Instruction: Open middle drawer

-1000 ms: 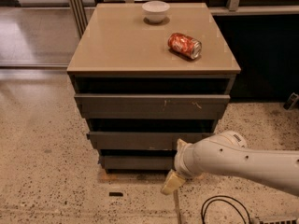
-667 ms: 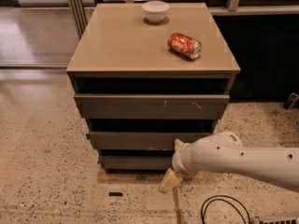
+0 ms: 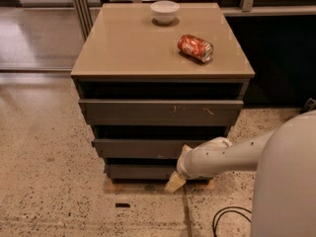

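Reaching in from the right, the robot's white arm (image 3: 232, 154) puts its claw (image 3: 180, 166) low against the front of the tan-topped, dark-grey cabinet (image 3: 123, 48) with 3 drawers. The claw looks wide: its 2 pale yellow fingertips (image 3: 174, 182) stand apart, 1 above the other. The upper tip sits at the lower edge of the middle drawer (image 3: 143, 148), a wide, flat, handleless dark-grey front. The lower tip hangs down near the speckled floor (image 3: 54, 191).

What matters, to my eye, is that this drawer front lies just above and behind the claw. Its long axis runs left to right across the claw's reach, and most of its width stretches away to the claw's left. The narrower grey bottom front (image 3: 138, 172) is level with the claw, directly behind it. The larger scratched grey front (image 3: 158, 111) is well above. I would judge the pull not yet made.

Far above and beyond the claw, a small white bowl (image 3: 165, 11) and a red drink can lying on its side (image 3: 195, 47) rest on the top. A black cable (image 3: 224, 218) loops on the floor below and to the claw's right.
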You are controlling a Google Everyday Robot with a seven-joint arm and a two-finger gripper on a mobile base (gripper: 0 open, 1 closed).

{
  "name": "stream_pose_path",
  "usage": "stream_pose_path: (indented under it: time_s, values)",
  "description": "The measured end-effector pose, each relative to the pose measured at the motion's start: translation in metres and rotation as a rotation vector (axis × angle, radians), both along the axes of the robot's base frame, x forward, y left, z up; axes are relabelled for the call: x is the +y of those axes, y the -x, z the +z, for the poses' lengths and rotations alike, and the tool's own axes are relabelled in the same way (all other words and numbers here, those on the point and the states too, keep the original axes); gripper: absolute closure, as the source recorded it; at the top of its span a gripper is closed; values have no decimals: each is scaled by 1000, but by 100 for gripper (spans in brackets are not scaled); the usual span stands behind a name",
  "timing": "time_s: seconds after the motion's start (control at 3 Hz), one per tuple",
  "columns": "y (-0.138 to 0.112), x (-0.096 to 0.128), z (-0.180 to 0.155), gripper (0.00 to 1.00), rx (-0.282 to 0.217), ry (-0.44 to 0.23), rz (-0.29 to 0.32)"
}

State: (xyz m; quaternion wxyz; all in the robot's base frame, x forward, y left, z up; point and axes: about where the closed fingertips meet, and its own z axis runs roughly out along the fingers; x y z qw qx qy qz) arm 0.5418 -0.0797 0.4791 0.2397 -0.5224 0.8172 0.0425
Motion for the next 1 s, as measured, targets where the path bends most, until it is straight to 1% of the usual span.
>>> stream_pose_path:
  time_s: [0.33, 0.67, 1.0]
  values:
    - [0, 0, 0, 0, 0, 0, 0]
    - [-1, -4, -4, 0, 6, 7, -13]
    - [-13, -16, -12, 0, -1, 35, -55]
